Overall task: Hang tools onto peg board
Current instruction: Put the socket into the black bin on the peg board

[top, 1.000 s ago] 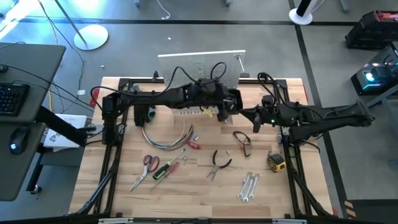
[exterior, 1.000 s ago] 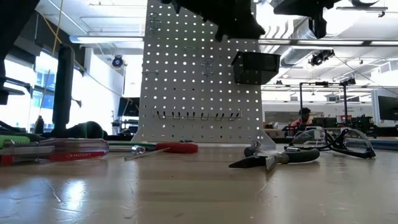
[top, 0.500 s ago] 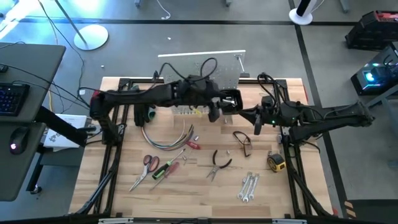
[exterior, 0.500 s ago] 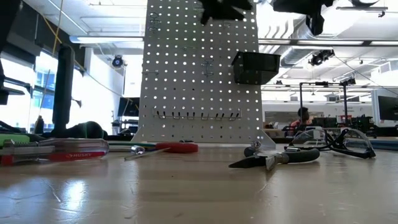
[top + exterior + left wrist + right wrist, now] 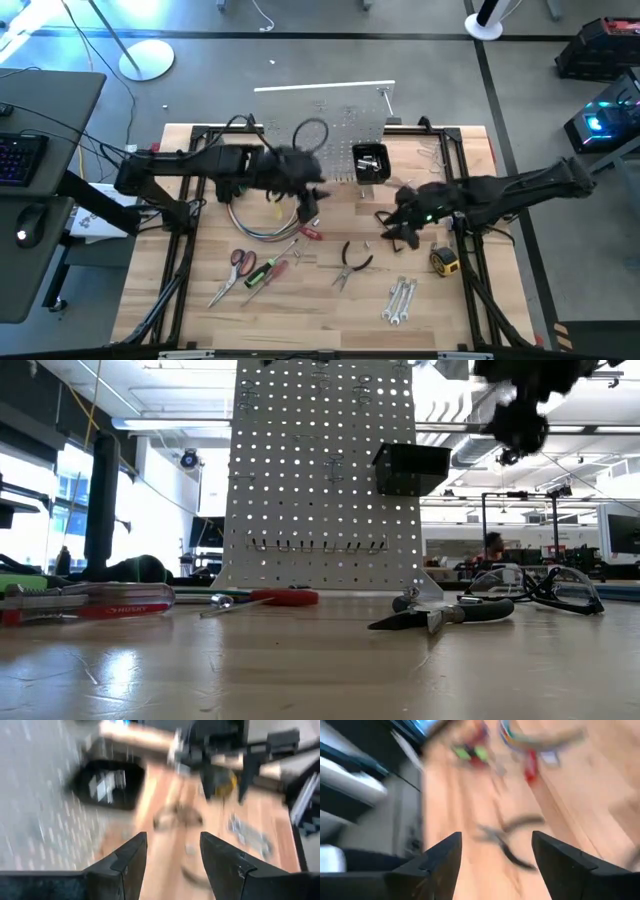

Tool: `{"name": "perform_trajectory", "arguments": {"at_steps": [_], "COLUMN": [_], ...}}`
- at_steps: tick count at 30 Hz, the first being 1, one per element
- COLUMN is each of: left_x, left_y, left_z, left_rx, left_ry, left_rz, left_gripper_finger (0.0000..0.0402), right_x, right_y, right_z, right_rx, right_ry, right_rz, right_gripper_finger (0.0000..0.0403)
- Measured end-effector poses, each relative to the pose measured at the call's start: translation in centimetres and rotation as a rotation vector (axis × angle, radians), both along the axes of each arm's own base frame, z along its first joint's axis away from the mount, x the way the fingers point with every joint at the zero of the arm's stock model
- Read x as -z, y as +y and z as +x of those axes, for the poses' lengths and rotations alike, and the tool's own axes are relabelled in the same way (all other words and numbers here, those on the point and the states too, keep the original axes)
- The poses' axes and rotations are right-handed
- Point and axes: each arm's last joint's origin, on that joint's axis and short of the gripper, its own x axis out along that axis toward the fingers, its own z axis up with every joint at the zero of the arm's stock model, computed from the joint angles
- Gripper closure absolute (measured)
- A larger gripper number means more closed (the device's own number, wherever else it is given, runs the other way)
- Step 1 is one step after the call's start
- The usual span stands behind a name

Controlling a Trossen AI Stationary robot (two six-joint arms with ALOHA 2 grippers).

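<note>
The white peg board [image 5: 330, 108] stands upright at the table's far edge, with a black bin [image 5: 370, 163] fixed to its face; both also show in the low view, peg board [image 5: 320, 480] and bin [image 5: 410, 468]. Lying flat on the table are red-handled scissors [image 5: 240, 262], a green screwdriver [image 5: 262, 272], black-handled pliers [image 5: 352, 262], silver wrenches [image 5: 400, 298] and a yellow tape measure [image 5: 444, 262]. My left gripper [image 5: 172, 855] is open and empty, in front of the board above the cable bundle's right end. My right gripper [image 5: 495, 855] is open and empty, above the table right of the pliers [image 5: 507, 840].
A curved bundle of coloured cables [image 5: 262, 222] lies near the table's left middle. Clear safety glasses [image 5: 545, 585] lie on the right, under my right gripper. A black metal frame [image 5: 185, 250] runs along both table sides. Bare wood shows along the near edge.
My left gripper has drawn back from the bin on the peg board, toward the table's left and near edges. My right gripper has swung from beside the board toward the near edge and lower. The tools on the table have kept still.
</note>
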Motion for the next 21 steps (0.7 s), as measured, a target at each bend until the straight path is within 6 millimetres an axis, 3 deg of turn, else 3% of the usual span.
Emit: {"name": "perform_trajectory", "arguments": {"at_steps": [4,8,13,21], "left_x": [4.3,9.2,14.9,19.1], "left_y": [-2.1,-3.4,-2.8,-1.5], "left_z": [-0.8,-1.4,-3.4,-6.5], "left_rx": [-0.043,-0.057,-0.071,0.034], "left_ry": [0.153,0.121,0.19,0.345], "left_rz": [-0.077,-0.197,-0.299,-0.243], "left_gripper_finger": [0.0225,0.0229,0.0234,0.0234], "right_x": [2.6,5.0,8.4,11.9], "right_y": [1.4,2.7,3.3,2.7], "right_z": [2.2,4.2,5.5,6.6], "right_rx": [-0.046,-0.02,0.101,0.377], "right_ry": [0.118,0.189,0.344,0.499], "right_rz": [-0.012,-0.009,0.015,0.114], "right_gripper_finger": [0.0174,0.0189,0.0208,0.0233]}}
